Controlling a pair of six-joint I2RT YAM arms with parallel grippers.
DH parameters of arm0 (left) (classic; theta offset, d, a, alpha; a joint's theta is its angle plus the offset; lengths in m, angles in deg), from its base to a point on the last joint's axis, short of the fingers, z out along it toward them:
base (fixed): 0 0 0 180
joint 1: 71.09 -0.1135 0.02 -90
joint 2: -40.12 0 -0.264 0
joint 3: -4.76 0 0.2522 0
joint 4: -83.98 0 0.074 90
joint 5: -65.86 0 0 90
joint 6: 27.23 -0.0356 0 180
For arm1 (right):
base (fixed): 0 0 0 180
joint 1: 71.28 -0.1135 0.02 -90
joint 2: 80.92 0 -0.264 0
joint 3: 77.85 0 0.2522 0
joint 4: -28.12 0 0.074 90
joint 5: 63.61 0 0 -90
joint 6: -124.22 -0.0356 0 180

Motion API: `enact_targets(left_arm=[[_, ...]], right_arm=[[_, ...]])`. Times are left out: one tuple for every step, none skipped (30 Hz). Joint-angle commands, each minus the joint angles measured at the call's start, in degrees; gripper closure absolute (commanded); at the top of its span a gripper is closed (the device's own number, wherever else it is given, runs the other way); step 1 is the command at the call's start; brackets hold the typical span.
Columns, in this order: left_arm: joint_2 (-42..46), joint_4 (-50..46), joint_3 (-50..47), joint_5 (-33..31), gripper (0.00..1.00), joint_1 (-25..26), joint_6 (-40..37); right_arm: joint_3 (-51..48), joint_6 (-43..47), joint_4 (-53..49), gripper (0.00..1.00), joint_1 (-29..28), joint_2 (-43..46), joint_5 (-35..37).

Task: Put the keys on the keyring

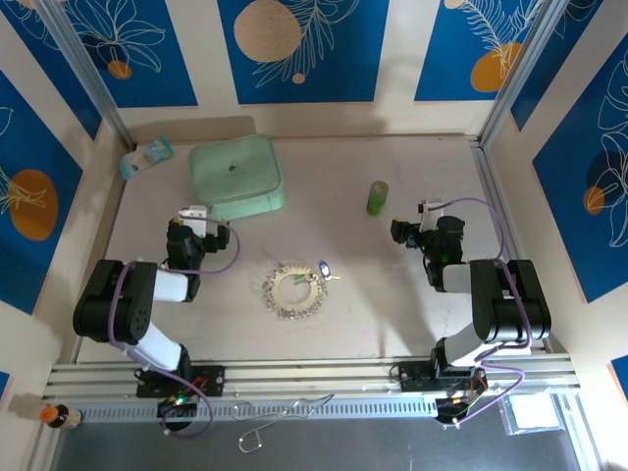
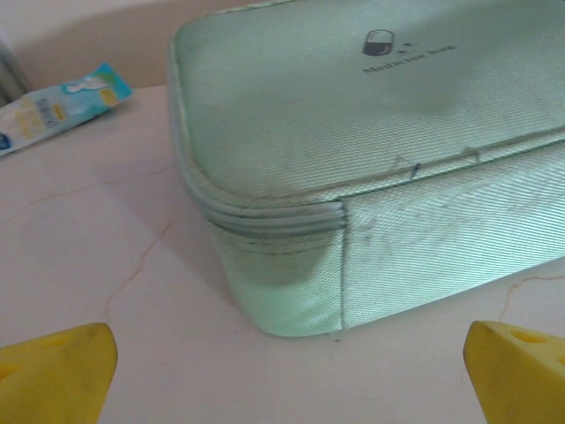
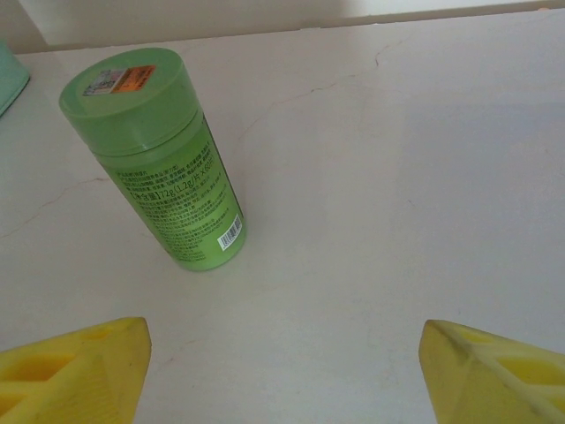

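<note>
The keyring point(image 1: 291, 291), a pale beaded ring, lies flat on the table between the two arms. A key with a blue head point(image 1: 323, 266) rests at its upper right rim. A key with a green head point(image 1: 295, 280) lies in the ring's hollow centre. Whether either key is threaded on the ring is too small to tell. My left gripper point(image 1: 196, 215) point(image 2: 287, 384) stands open to the ring's left, yellow fingertips point(image 2: 57, 371) wide apart and empty, facing a case corner. My right gripper point(image 1: 402, 229) point(image 3: 282, 375) stands open to the ring's right, empty.
A mint-green square case point(image 1: 236, 177) point(image 2: 371, 168) sits at the back left, close before my left gripper. An upright green cylinder point(image 1: 378, 197) point(image 3: 163, 163) stands ahead of my right gripper. A small blue-white packet point(image 1: 146, 156) point(image 2: 57, 115) lies at the far left corner.
</note>
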Motion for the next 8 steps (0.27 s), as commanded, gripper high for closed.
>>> enact_targets(left_arm=[[0.2,-3.89,1.44,4.6,0.0,-1.06,-1.02],[0.14,-4.31,1.49,4.59,0.0,-1.06,-0.99],[0.21,-4.24,1.49,4.6,0.0,-1.06,-0.99],[0.2,-3.95,1.44,4.6,0.0,-1.06,-1.03],[0.42,-4.03,1.24,4.6,0.0,-1.06,-1.03],[0.52,-3.19,0.85,4.6,0.0,-1.06,-0.99],[0.68,-3.1,0.62,4.6,0.0,-1.06,-0.99],[0.7,-2.64,0.44,4.52,0.0,-1.06,-1.07]], right_arm=[[0.92,-0.61,0.23,0.17,0.18,-0.12,-0.39],[0.98,-0.61,0.17,0.16,0.15,-0.12,-0.39],[0.95,-0.6,0.19,0.12,0.15,-0.12,-0.38],[0.95,-0.63,0.24,0.01,0.16,-0.04,-0.27],[0.87,-0.5,0.22,0.01,-0.08,0.01,0.38],[0.68,-0.1,0.4,0.01,-0.74,0.05,1.78],[0.61,0.08,0.57,0.01,-1.38,0.05,3.34],[0.63,0.03,0.79,0.01,-1.4,0.05,3.39]])
